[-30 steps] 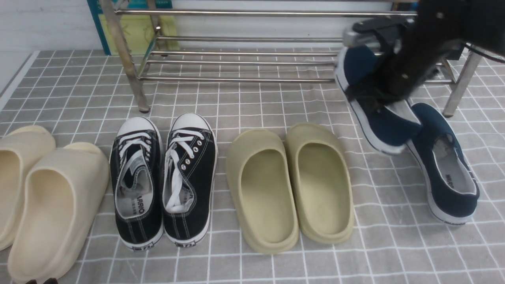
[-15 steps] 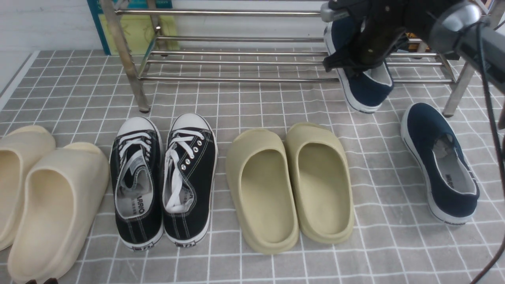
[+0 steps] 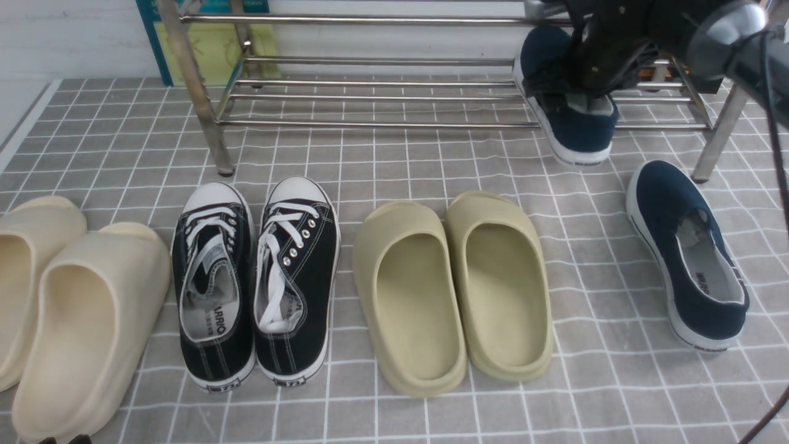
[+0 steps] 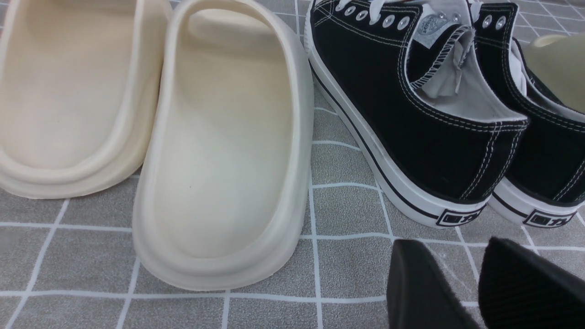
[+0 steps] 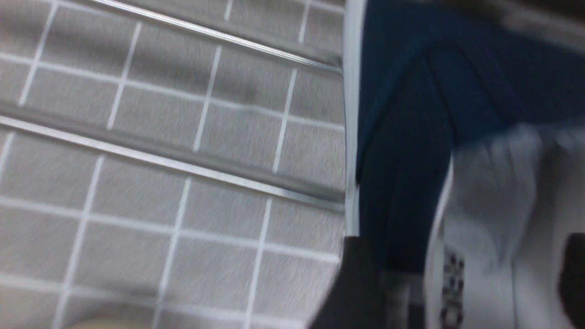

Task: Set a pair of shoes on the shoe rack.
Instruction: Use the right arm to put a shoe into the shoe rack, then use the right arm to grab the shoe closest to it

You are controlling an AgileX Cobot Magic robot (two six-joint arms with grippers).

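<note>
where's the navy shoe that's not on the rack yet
Front view, far right: the navy shoe lies on the checked mat just in front of the right front leg of the shoe rack, with the olive slippers to its left.

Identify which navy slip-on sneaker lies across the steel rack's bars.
The navy sneaker farther back, toe over the shoe rack's lower bars, heel overhanging the front. Its partner lies flat on the checked mat.

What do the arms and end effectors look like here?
The right arm is black, with a rounded silver-grey joint and a thin black cable. The left end effector has two matte black wedge-shaped fingers, no markings visible. The right end effector shows black fingers too, blurred. The left arm is out of view.
</note>
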